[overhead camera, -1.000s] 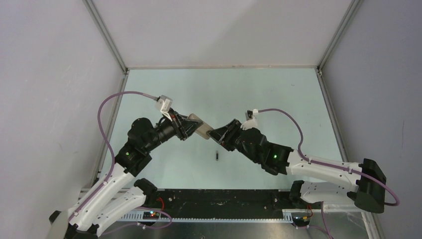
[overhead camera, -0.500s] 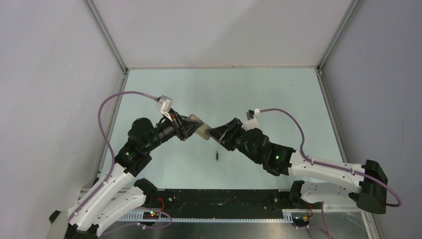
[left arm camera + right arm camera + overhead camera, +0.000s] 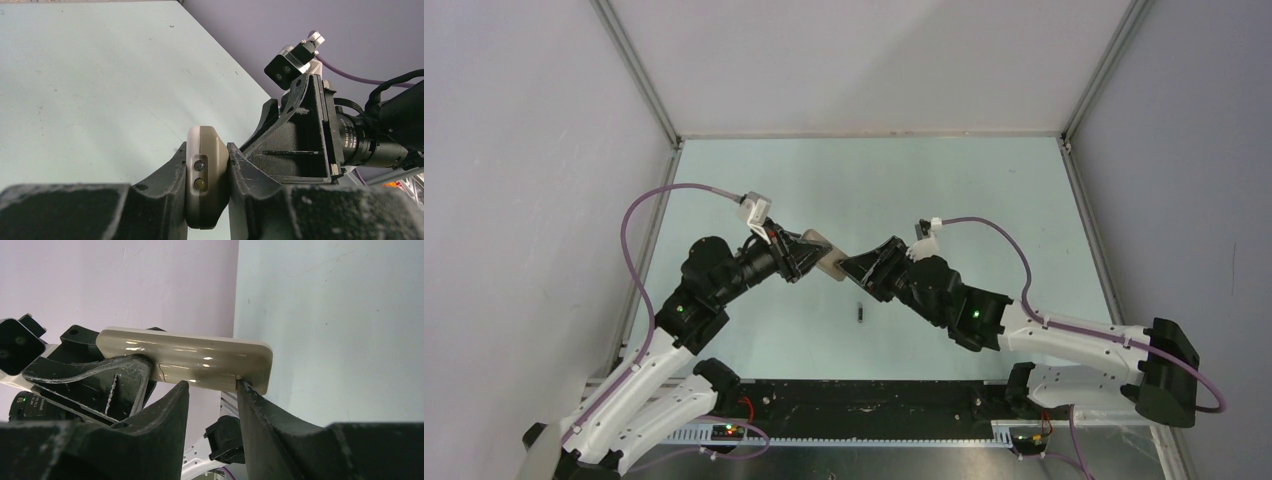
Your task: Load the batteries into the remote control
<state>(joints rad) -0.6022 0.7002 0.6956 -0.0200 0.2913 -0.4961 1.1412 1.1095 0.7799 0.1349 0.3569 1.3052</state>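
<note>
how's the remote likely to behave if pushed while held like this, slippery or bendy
Probably slippery: the remote shows a glossy beige back with bright highlights and rounded edges. Likely stiff: it juts straight from the left gripper without sagging. It may pivot if pushed, being clamped near one end only.

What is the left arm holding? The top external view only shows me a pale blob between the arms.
Observer: In the left wrist view the left fingers clamp the remote control by its broad faces, its lens end facing that camera.
Operator: Is the right arm gripping it too?
Observer: Seemingly not: in the right wrist view the right fingers stand apart, tips against the edge of its beige back.
Operator: Battery cover off?
Observer: It looks fitted; the battery cover shows only as a seam outline between those tips.
</note>
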